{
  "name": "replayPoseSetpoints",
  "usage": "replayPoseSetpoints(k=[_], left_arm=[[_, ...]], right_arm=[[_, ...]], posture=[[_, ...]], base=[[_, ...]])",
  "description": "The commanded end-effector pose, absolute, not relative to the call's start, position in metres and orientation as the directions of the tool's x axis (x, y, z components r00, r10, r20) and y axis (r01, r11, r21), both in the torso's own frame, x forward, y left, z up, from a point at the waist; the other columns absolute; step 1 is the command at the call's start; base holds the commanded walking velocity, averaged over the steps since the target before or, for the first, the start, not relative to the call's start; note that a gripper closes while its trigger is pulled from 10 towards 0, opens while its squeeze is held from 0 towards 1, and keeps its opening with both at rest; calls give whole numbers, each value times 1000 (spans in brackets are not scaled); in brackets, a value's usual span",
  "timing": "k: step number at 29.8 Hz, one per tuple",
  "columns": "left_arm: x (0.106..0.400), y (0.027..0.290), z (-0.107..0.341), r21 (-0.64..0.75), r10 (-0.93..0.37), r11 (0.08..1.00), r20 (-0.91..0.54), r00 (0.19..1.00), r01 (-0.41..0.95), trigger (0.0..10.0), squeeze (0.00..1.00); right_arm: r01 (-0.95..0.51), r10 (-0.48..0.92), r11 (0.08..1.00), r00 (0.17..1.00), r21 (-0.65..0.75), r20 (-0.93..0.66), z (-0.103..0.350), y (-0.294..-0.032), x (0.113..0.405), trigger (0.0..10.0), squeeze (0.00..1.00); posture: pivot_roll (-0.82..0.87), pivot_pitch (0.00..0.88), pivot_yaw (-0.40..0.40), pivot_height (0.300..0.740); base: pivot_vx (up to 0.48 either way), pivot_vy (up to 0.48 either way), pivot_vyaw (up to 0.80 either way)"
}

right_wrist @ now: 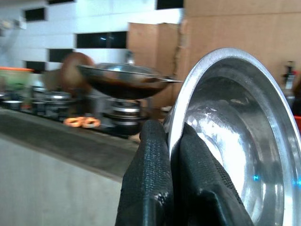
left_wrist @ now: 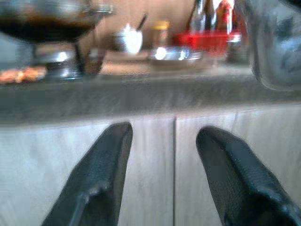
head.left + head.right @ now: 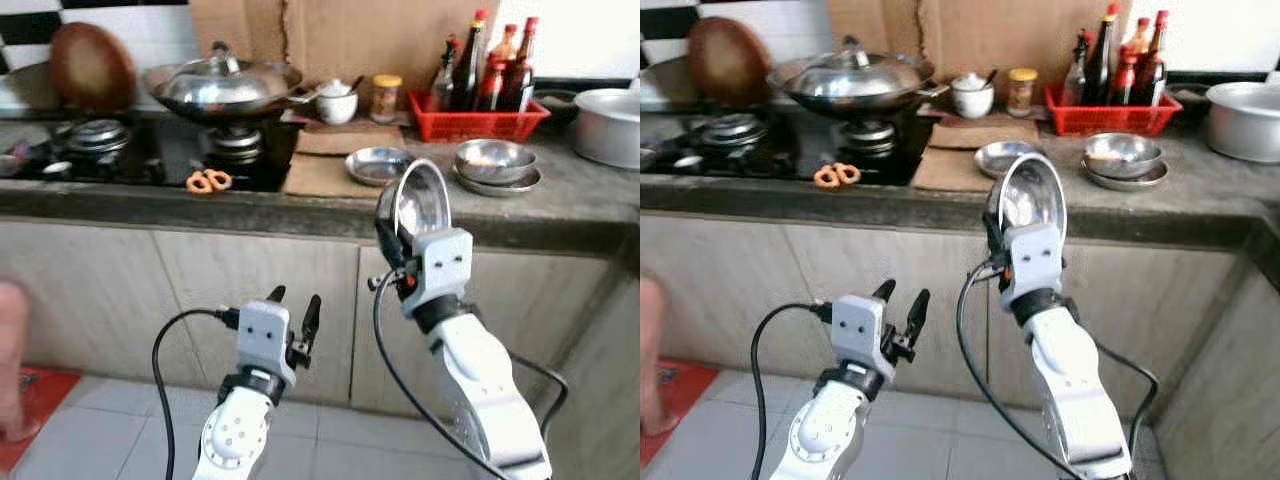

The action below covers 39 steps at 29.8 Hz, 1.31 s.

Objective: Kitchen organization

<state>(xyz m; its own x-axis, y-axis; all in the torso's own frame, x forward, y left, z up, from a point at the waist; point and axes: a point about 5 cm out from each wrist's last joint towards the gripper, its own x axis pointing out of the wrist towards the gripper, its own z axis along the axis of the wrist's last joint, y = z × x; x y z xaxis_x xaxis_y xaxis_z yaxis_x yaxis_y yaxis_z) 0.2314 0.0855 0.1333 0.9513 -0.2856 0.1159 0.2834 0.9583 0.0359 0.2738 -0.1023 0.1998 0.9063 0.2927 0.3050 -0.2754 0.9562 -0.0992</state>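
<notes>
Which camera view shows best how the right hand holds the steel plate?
The right wrist view: both fingers pinch the steel plate by its rim, seen close. The eye views show the right hand holding it upright in front of the counter edge. The left wrist view catches one blurred edge.

Measured from the flat steel plate (image 3: 378, 165) on the counter (image 3: 300, 205): bare counter edge runs in front of it, and the brown mat (image 3: 320, 175) just to its left is free. To its right the stacked steel bowls (image 3: 496, 163) block the way, with the red bottle basket (image 3: 478, 122) behind them. Behind the plate stand a white cup (image 3: 337, 103) and a jar (image 3: 385, 97); further left, the wok (image 3: 222, 88) on the stove (image 3: 150, 150) overhangs that side.
</notes>
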Motion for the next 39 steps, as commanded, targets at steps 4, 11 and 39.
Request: replayPoseSetpoints(k=[4,11,39], left_arm=[[230,84,133,42,-297,955,117,948,294,10000,0],[225,83,125,40,-324,946,81,942,322,10000,0],[220,82,117,10,-355,935,42,934,355,10000,0]], right_arm=[[-241,262,964,922,-109,285,191,-113,267,10000,0],[-242,266,962,931,-125,250,183,-116,260,10000,0],[-180,194,980,961,-87,196,170,-114,249,10000,0]], posture=[[29,1,14,740],[23,0,17,740],[21,8,27,740]], base=[[-127,0,0],[0,0,-580],[0,249,-800]])
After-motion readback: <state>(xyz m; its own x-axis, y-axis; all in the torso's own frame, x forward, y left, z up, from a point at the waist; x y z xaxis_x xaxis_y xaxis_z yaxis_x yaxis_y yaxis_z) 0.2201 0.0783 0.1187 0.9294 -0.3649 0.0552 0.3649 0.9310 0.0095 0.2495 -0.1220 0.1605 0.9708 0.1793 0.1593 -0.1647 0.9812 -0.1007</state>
